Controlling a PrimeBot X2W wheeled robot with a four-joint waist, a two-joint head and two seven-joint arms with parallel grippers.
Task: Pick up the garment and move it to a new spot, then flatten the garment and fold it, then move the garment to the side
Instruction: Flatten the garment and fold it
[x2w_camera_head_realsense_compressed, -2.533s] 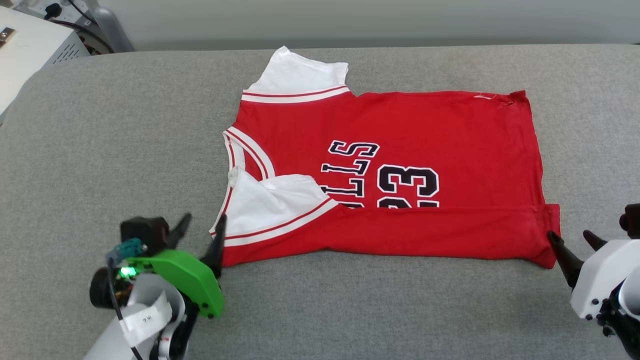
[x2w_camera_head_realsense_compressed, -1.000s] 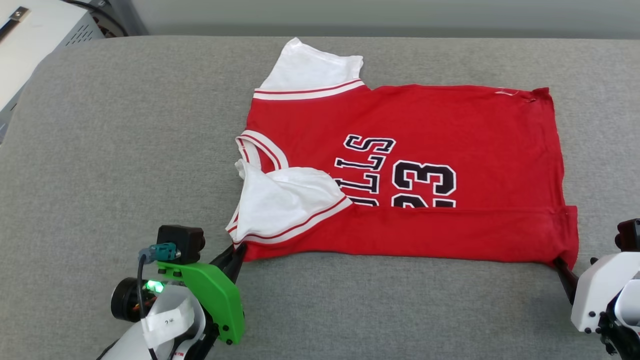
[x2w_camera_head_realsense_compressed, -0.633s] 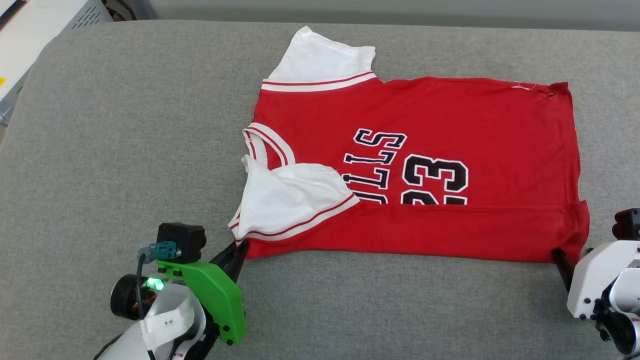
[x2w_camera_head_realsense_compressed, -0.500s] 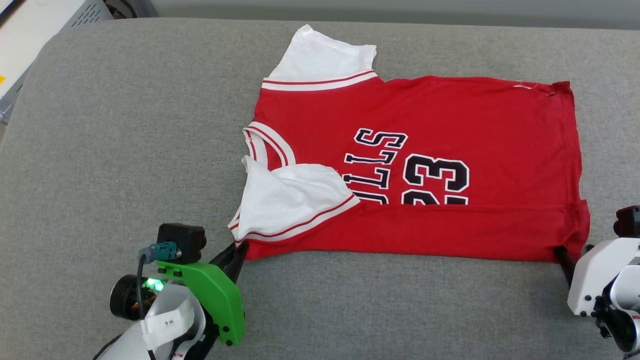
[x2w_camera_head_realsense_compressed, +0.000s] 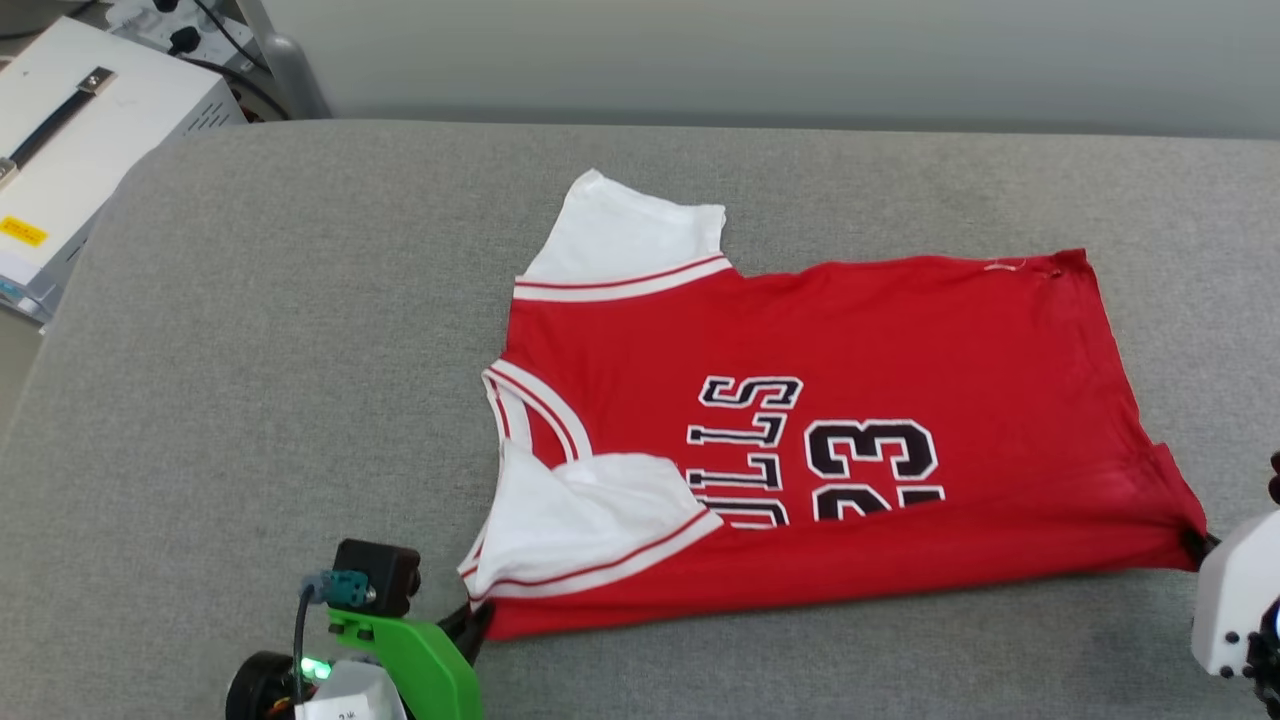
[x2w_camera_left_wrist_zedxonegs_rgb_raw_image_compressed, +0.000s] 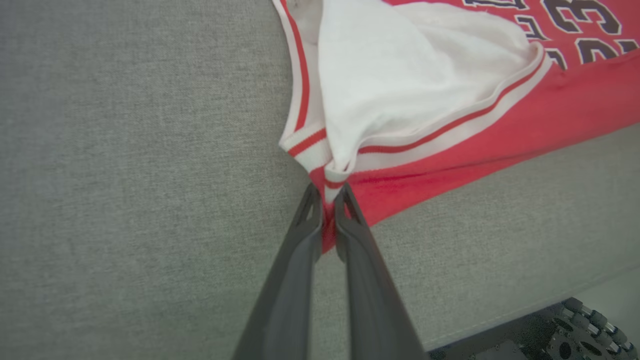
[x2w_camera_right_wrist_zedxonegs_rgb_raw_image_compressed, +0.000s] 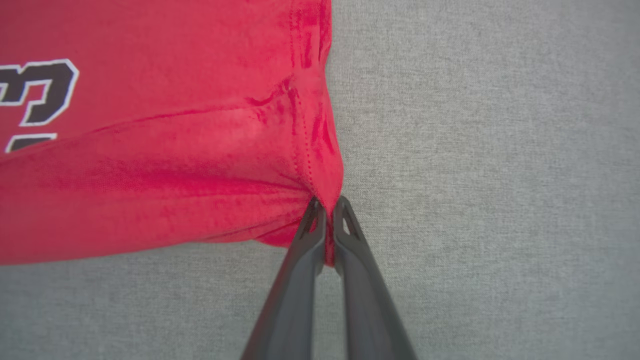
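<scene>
**Red jersey pinched at both near corners**

The garment (x2w_camera_head_realsense_compressed: 880, 340) lay front up near the middle of the grey cloth-covered bench (x2w_camera_head_realsense_compressed: 250, 380), with its collar toward the robot's left and its hem toward the right. It was red. The far white sleeve (x2w_camera_head_realsense_compressed: 630, 235) was spread flat, with red-and-white striped trim at its seam. The near white sleeve (x2w_camera_head_realsense_compressed: 585, 525) was folded in over the chest and covered the first of the black, white-outlined letters (x2w_camera_head_realsense_compressed: 745, 450). The number "23" (x2w_camera_head_realsense_compressed: 870, 465) sat beside the letters, and its lower part was hidden by a long fold of red cloth along the near edge. The striped neck trim (x2w_camera_head_realsense_compressed: 530, 415) curved at the left end.

The left claw (x2w_camera_left_wrist_zedxonegs_rgb_raw_image_compressed: 327, 197) had its two dark fingers pressed together on the near left corner, just below the sleeve's striped cuff. The right claw (x2w_camera_right_wrist_zedxonegs_rgb_raw_image_compressed: 327, 207) was clamped on the near right hem corner, where the cloth bunched into creases. Between the two grips the near edge was drawn taut.

A white equipment box (x2w_camera_head_realsense_compressed: 90, 130) with cables stood past the bench's far left corner.
</scene>
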